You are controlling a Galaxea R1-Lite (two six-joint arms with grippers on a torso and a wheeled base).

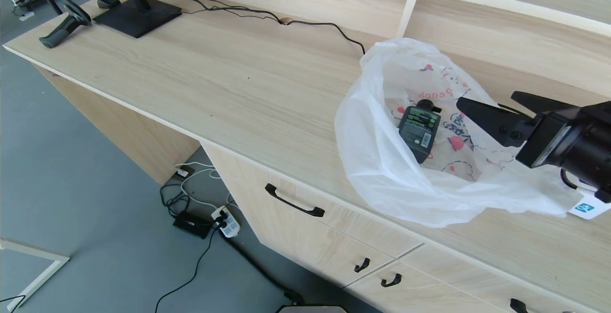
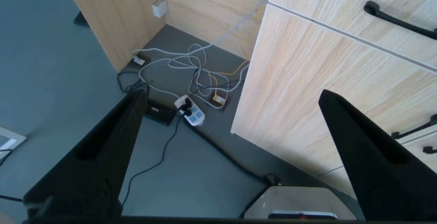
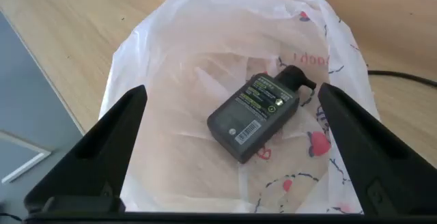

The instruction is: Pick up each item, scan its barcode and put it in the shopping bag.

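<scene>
Resting label-up in the hollow of the white plastic shopping bag (image 1: pixel 372 160), right of centre in the head view, the dark pump bottle (image 1: pixel 419 131) is judged to be already delivered. The step in hand is therefore taken to be the clearing of the right gripper (image 1: pixel 486 99) from the bag. That gripper is seen at the right edge of the frame, above the bag's open mouth and apart from the bottle, its jaws spread wide with nothing held between them. A clean exit is best made by a straight lift, with the jaws left wide, so that the thin film is not caught on a fingertip and the bag is not dragged along the wooden counter (image 1: pixel 215 79). The bottle should be left undisturbed. The left gripper (image 2: pixel 233 95) is likewise spread and empty, hung low before the drawer fronts (image 2: pixel 328 53). The handheld barcode scanner (image 1: pixel 64 26) is seen lying at the upper left, well apart from the bag.
</scene>
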